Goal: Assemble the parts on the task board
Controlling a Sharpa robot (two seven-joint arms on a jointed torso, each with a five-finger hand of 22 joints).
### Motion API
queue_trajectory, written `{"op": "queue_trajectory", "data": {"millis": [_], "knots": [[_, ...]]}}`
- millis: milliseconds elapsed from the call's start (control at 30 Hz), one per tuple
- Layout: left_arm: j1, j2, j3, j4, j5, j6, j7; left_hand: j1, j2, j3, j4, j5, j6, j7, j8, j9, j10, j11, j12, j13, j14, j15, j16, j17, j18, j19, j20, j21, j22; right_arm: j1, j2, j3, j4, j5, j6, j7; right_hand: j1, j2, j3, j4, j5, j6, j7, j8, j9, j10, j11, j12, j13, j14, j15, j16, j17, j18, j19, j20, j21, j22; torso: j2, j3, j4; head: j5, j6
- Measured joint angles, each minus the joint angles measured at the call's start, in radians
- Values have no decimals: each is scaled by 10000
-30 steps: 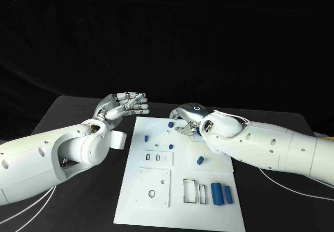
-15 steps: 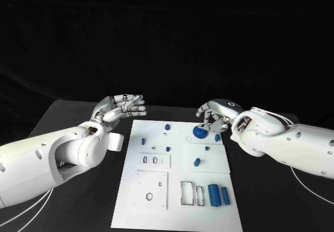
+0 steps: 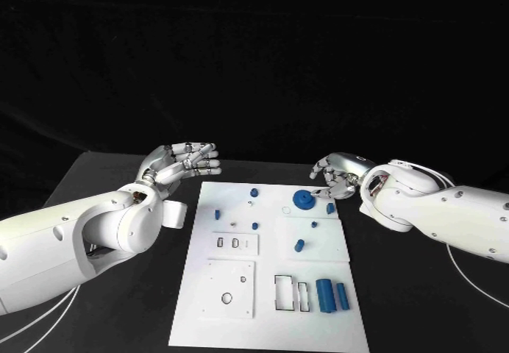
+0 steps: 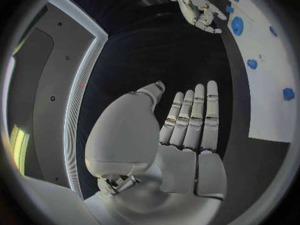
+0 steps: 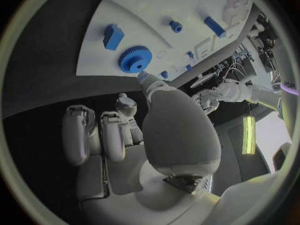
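Observation:
The white task board [image 3: 242,283] lies in the middle of the table. A blue gear [image 3: 304,198] lies flat at its far right, also seen from the right wrist [image 5: 135,59] and the left wrist [image 4: 238,25]. My right hand [image 3: 337,176] hovers just right of the gear, fingers loosely bent and holding nothing [image 5: 119,130]. A small blue block [image 3: 331,208] sits beside the gear. My left hand [image 3: 186,163] is raised off the board's far left corner, fingers straight and empty [image 4: 190,117]. Two blue cylinders [image 3: 333,296] lie at the near right.
Small blue pieces stand at the board's far left [image 3: 254,193], [image 3: 218,215] and in its middle [image 3: 299,245]. Rectangular slots [image 3: 288,292] and a square plate with holes [image 3: 232,287] mark the near half. Black table [image 3: 127,323] surrounds the board.
My right hand moved from over the board's far middle to its far right and let the blue gear lie there. The left hand barely moved.

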Motion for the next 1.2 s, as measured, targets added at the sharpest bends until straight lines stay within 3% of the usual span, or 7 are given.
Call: {"op": "queue_trajectory", "data": {"millis": [400,733,1200], "knots": [[-1,-3,-1,-20,2,26,-12,0,0,0,0,0,-35,-36,0,0,-36,36,1,0,0,0,0,-1,1,0,0,0,-10,-161,303,-29,-177,-208,466,-160,52,54,-134,134,-1,-37,37,154,26,306,19,538,629,35,35,83,-1,-1,109,20,130,-2,8,-11,16,-8,-91],[-1,-2,-1,-64,2,36,-31,0,0,0,0,0,-35,-35,0,1,-36,36,1,0,0,0,0,-2,0,0,0,0,-9,-212,277,-32,19,-276,535,-169,127,130,-168,183,37,-17,17,274,47,518,15,809,965,35,34,163,-3,-110,225,13,264,-3,-2,-10,0,16,-119],[-1,11,-1,-74,2,46,-58,0,0,27,-27,0,-35,-35,0,-8,-36,36,1,0,0,0,0,11,0,0,0,0,-8,-249,434,-42,-198,-318,638,-176,306,222,-40,224,37,28,-27,348,60,625,-19,949,1185,35,34,177,-4,-109,224,13,311,-5,5,-11,15,3,-133]]}}
